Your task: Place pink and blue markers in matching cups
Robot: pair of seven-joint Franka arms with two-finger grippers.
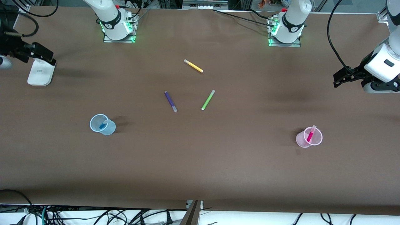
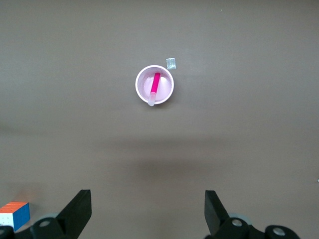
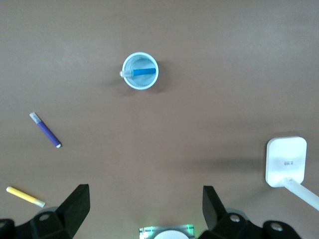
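Front view: no writing is readable. The magenta-pink felt-tip marker [image 1: 310, 135] leans in the translucent pale pink plastic cup [image 1: 302, 140], pale cap upward, toward the left arm's end of the brown bench [image 1: 218, 162]. The sky-blue felt-tip marker [image 1: 103, 124] leans in the translucent pale blue plastic cup [image 1: 109, 128], toward the right arm's end.

Left wrist view: the left gripper [image 2: 148, 211] hangs high over the bench, jaws spread, empty.

Right wrist view: the right gripper [image 3: 145, 209], jaws released, moves near a white rounded-square stand [image 3: 285, 161].
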